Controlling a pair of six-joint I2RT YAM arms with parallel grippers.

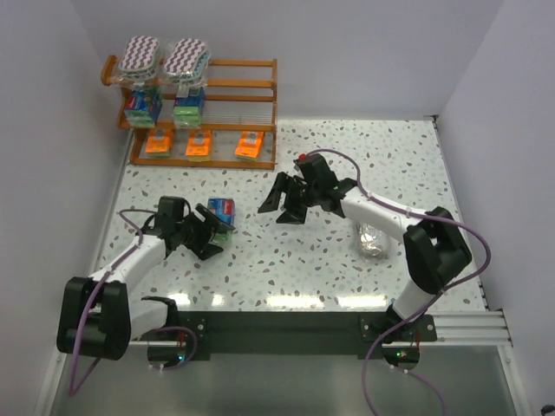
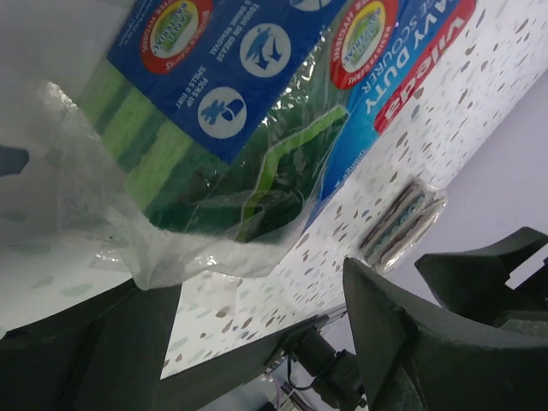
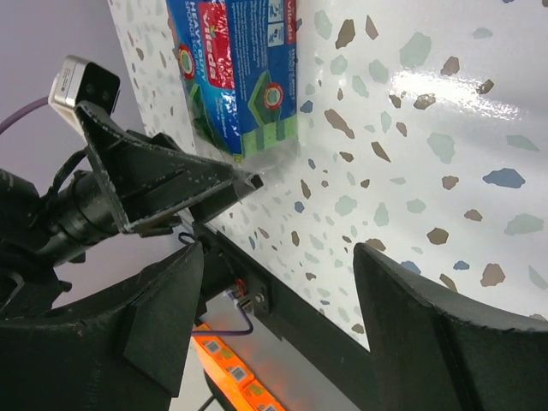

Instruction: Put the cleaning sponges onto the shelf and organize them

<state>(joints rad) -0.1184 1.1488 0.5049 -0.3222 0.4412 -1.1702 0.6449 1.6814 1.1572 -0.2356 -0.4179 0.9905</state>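
Two sponges lie off the shelf [image 1: 251, 62]; seven sit on it: two purple pads [image 1: 143, 54] on top, two blocks [image 1: 143, 106] in the middle, three orange packs [image 1: 199, 143] below.

One loose sponge is a blue-green pack [image 1: 222, 211], lying on the table [image 1: 329, 147] right at the tips of the left claw [image 1: 211, 232]. That claw stands open. Its wrist view shows both fingers spread wide with only the loose end of the wrap sagging between them, and nothing is clamped. The other is a grey-white pad [image 1: 375, 239], lying by the right arm's forearm, well apart from the right claw [image 1: 279, 206]. That claw is also spread open and holds nothing.

The pack will likely be very light and soft, foam that gives under the fingers, inside slick, crinkly film. The film bags out past one end, and a pinch there would probably catch plastic alone and let the block swing or slide out. A better hold is across the firm body of the block, on its two long faces near the middle, squeezed only enough to dent it.

The pad looks just as light and slippery in its clear wrap, and is best taken across its narrow width.
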